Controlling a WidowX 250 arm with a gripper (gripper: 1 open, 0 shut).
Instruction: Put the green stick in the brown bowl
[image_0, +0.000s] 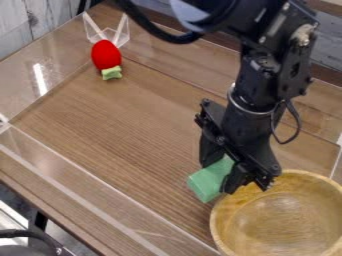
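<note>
The green stick (206, 183) lies low over the wooden table, just left of the brown bowl (287, 222) at the bottom right. My black gripper (230, 175) points straight down and is shut on the green stick; its fingers cover the stick's right end. The stick sits beside the bowl's left rim, outside it, and the bowl holds nothing.
A red ball-like toy with a small green base (106, 56) stands at the far left of the table (120, 120). Clear plastic walls (54, 150) run along the table's left and front edges. Black cables hang from the arm above.
</note>
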